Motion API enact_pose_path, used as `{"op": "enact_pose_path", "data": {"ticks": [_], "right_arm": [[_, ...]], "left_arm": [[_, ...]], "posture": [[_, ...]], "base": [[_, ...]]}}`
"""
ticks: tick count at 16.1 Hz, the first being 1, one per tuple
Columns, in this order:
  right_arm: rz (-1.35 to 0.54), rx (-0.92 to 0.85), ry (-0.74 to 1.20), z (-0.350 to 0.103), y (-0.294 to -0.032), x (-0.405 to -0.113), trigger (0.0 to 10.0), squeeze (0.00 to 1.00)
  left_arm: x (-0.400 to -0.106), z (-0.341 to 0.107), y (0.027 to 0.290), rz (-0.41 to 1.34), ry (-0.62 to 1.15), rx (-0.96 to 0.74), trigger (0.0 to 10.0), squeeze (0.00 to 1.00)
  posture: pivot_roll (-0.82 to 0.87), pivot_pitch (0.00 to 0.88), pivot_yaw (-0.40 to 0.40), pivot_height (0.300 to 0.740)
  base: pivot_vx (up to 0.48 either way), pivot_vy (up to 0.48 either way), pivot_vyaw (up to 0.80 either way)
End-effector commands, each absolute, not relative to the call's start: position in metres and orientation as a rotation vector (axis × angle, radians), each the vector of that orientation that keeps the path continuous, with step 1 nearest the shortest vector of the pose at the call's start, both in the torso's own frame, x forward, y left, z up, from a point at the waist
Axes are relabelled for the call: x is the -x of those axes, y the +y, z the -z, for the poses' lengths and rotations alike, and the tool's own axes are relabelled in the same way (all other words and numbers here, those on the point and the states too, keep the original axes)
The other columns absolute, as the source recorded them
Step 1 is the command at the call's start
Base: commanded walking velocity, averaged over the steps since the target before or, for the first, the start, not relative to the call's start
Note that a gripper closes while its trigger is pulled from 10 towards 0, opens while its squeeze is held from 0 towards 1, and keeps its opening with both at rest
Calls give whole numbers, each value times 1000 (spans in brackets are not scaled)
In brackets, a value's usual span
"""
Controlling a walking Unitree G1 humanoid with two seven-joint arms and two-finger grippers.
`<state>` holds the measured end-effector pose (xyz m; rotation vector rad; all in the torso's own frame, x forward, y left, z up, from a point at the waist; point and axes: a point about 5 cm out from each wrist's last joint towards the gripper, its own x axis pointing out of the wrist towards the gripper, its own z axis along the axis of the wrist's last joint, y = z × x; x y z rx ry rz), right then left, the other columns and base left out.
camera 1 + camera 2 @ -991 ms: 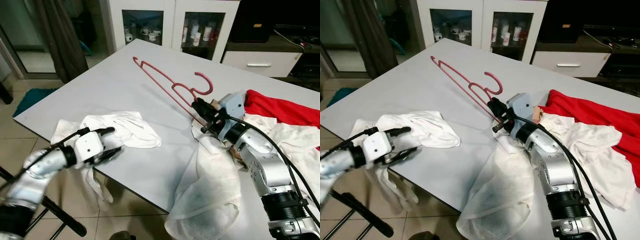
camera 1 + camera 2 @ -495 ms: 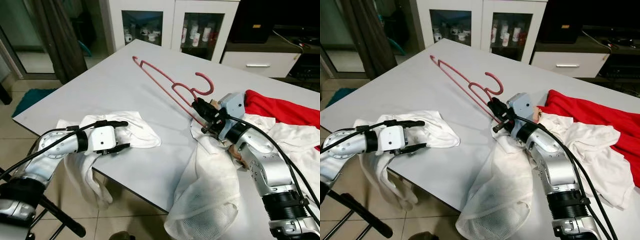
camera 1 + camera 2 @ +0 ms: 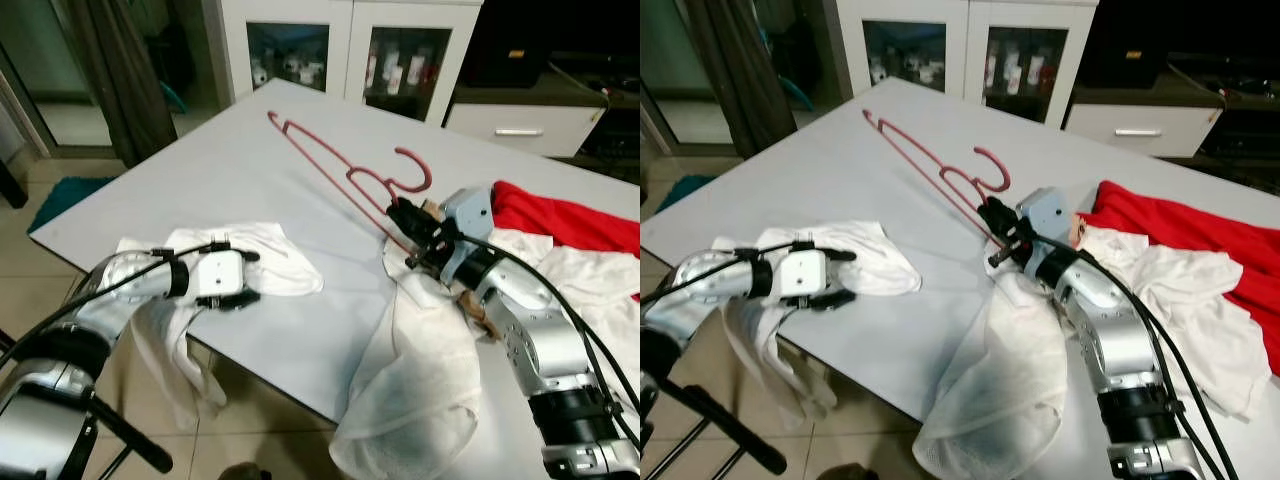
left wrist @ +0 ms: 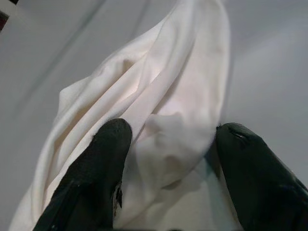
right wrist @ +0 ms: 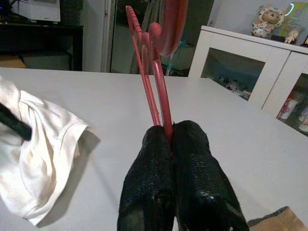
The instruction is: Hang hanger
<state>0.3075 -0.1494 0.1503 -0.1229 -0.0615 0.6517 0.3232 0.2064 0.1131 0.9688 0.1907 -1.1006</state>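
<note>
A pink-red hanger [image 3: 340, 165] is held slanted above the white table [image 3: 200, 170], its hook [image 3: 412, 170] toward the right. My right gripper [image 3: 400, 222] is shut on the hanger's near end; in the right wrist view the two black fingers [image 5: 185, 159] pinch the hanger [image 5: 153, 86] between them. My left gripper [image 3: 243, 276] is open over a crumpled white garment [image 3: 270, 262] at the table's front-left edge. In the left wrist view a fold of the white garment [image 4: 154, 120] lies between the spread fingers [image 4: 103, 159].
A second white garment [image 3: 425, 370] drapes over the table's front edge below my right arm. A red cloth [image 3: 570, 215] and more white fabric [image 3: 1185, 300] lie at the right. A white cabinet [image 3: 345, 45] with glass doors stands behind the table. A dark curtain [image 3: 120, 70] hangs at left.
My left gripper has shifted slightly, still over the white garment at the front-left edge. My right gripper has stayed on the hanger's end.
</note>
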Motion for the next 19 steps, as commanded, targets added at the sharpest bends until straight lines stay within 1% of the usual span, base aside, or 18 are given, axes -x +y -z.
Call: {"op": "enact_pose_path", "data": {"ticks": [1,4,6,7,8,9,15,19], "right_arm": [[-633,125,-64,-153,-152,-308,10000,0],[-633,116,-61,-151,-149,-305,10000,0],[-633,111,-61,-150,-147,-304,10000,0],[-630,107,-63,-150,-147,-305,10000,0],[-628,105,-64,-150,-146,-305,10000,0],[-626,104,-65,-151,-147,-305,10000,0],[-618,102,-69,-151,-147,-305,10000,0],[-612,105,-69,-152,-149,-304,10000,0]], "left_arm": [[-328,-113,207,1082,226,-957,10000,0],[-328,-102,209,1096,337,-864,10000,0],[-325,-96,212,1120,394,-859,10000,0],[-323,-94,213,1155,427,-838,8706,0],[-321,-93,213,1184,450,-824,3137,0],[-320,-92,213,1208,469,-815,0,0],[-313,-90,213,1303,503,-767,0,0],[-311,-91,208,1334,460,-747,0,0]], "posture": [[-23,0,-6,740],[-29,3,4,740],[-29,10,15,740],[-27,12,19,740],[-25,12,21,740],[-25,12,21,740],[-29,15,26,740],[-31,17,23,740]], "base": [[0,0,0],[0,0,0],[0,0,0],[0,0,0],[0,0,0],[0,0,0],[0,0,0],[0,0,0]]}}
